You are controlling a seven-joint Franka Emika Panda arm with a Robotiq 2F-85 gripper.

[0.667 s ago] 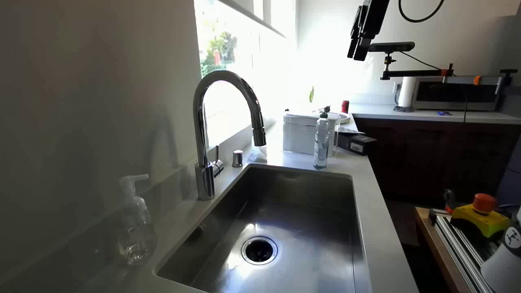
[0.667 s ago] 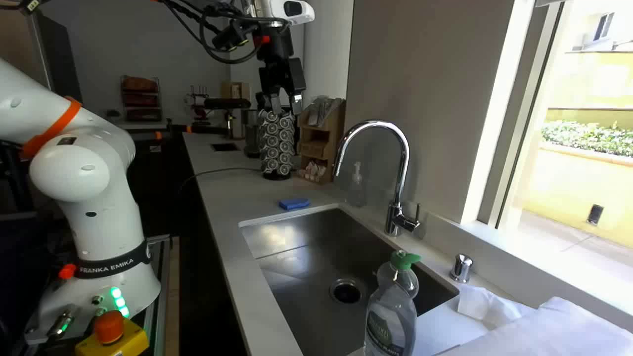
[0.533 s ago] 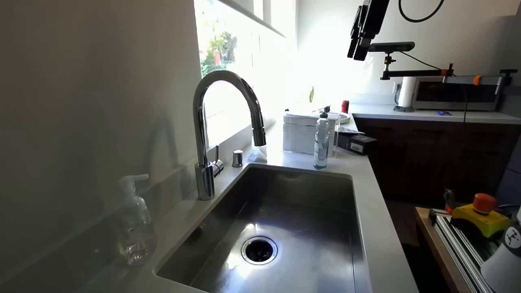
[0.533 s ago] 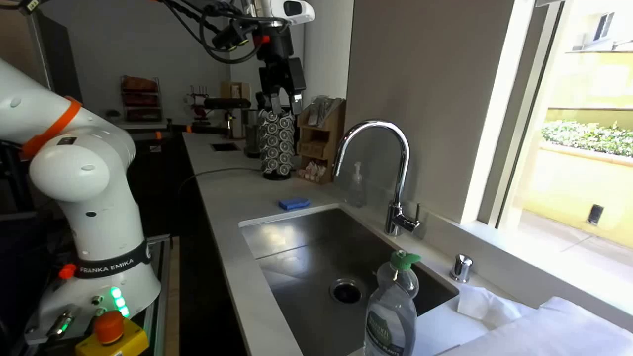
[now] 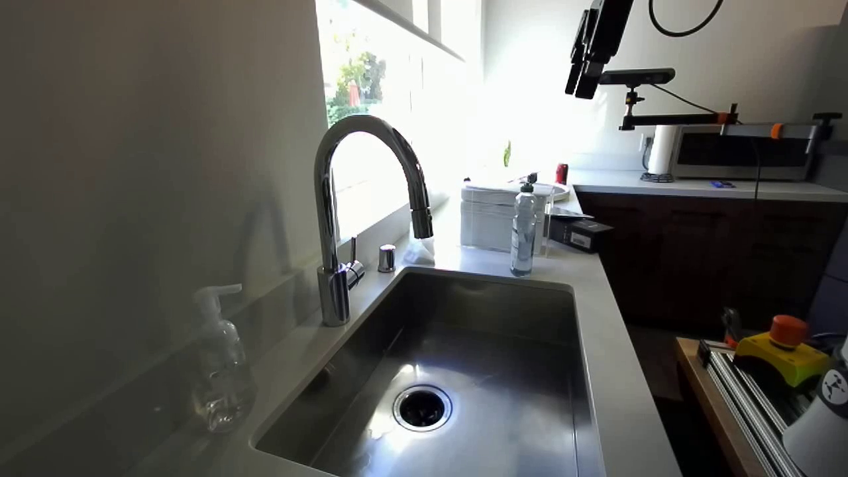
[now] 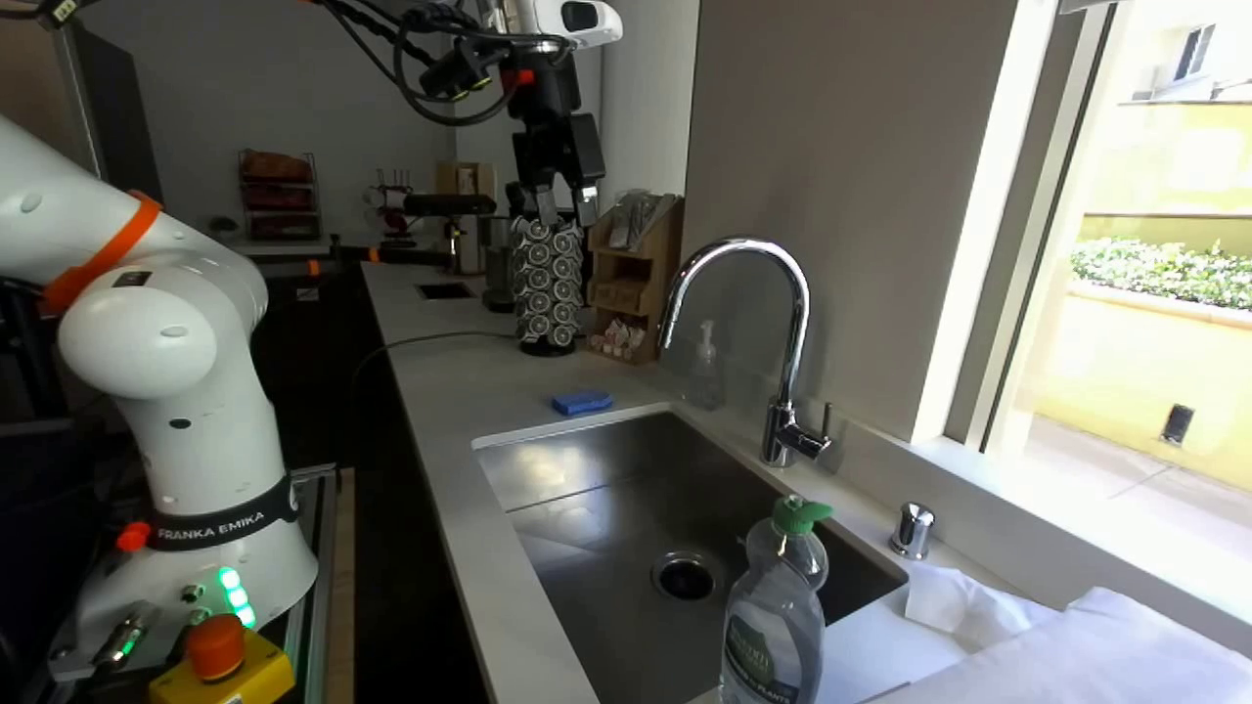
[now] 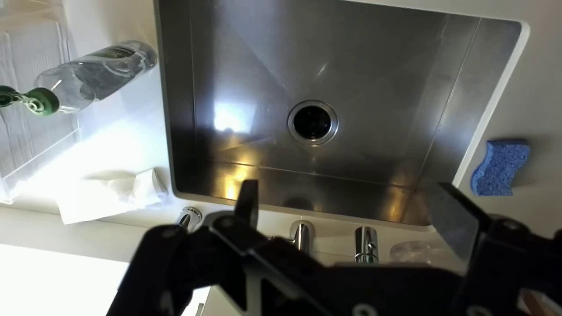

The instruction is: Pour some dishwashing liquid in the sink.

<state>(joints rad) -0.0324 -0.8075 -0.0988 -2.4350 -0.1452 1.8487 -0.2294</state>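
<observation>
Fingers [image 7: 455,221] released, spread apart, high above the bench [image 5: 616,371]. Dishwashing liquid bottle [image 7: 103,74], green-capped, stands upright on the bench, just beside one end of the stainless-steel sink [image 7: 373,66]. Blue sponge [image 7: 500,167] lies near the sink's opposite end. Clear pump bottle [image 5: 222,374] stands on the same side of the sink as the arched chrome faucet [image 5: 326,199].

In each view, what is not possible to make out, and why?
Dishwashing liquid bottle: base cut off by the bottom edge in an exterior view.
Its label: print too small in the wrist view.
Drain: inside lost in darkness, wrist view.
Clear pump bottle: partly behind the gripper, wrist view.
</observation>
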